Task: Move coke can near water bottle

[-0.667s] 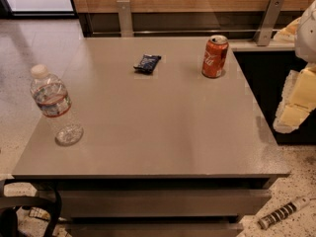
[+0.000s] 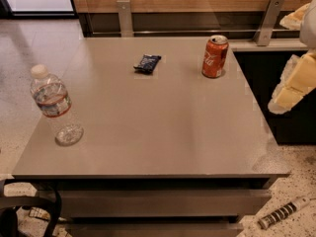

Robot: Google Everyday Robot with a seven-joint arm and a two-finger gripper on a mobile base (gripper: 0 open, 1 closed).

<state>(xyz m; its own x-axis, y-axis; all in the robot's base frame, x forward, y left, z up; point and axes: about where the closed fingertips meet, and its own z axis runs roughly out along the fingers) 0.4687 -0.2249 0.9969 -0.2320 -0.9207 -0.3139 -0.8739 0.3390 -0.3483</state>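
Note:
The coke can point(image 2: 215, 57), orange-red with white script and a silver top, stands upright near the far right of the grey table point(image 2: 163, 132). The water bottle point(image 2: 52, 102), clear with a white cap and a red-and-white label band, stands upright near the table's left edge, far from the can. My gripper point(image 2: 292, 83), cream-coloured, hangs at the right edge of the view, beyond the table's right side. It is to the right of the can, a little nearer than it, and touches nothing.
A flat dark blue snack packet point(image 2: 147, 63) lies at the far middle of the table, left of the can. A railing with metal posts point(image 2: 125, 16) runs behind the table. A dark cabinet point(image 2: 276, 107) stands to the right. Speckled floor surrounds the table.
My gripper has risen slightly at the right edge of the view. The can, the bottle and the packet have not moved.

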